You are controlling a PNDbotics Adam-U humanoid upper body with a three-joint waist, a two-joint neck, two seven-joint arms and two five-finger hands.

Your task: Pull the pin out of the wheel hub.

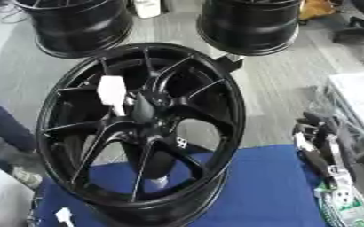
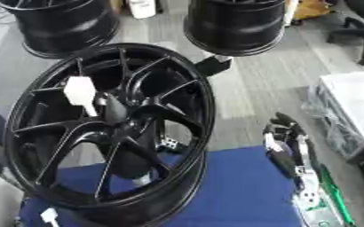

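My right hand [image 2: 290, 146] sits low at the right edge, fingers up and relaxed, holding nothing; left hand not in view. Blue mat [image 1: 263, 186] under and left of the hand, bare there. Further left and slightly ahead, the hub [image 1: 138, 128] stands tilted on its rim on the mat, spokes facing me. White pin [image 1: 113, 93] sticks out near the hub's centre, up and left of the hand, well apart from it; its narrow end seems to go in toward the centre, can't tell how deep. A small white bit [image 1: 63, 216] lies at the mat's near left, unclear what. Beyond the hub, two more black wheels [image 1: 247, 24] on the grey floor, far from the hand. Pin not yet pulled. Risks, my judgement: reach is long and crosses the rim, so fingers could knock a spoke and tip or roll the standing hub; pulling off-axis could jam the pin or drag the hub off the mat; a black post at its centre supports it.
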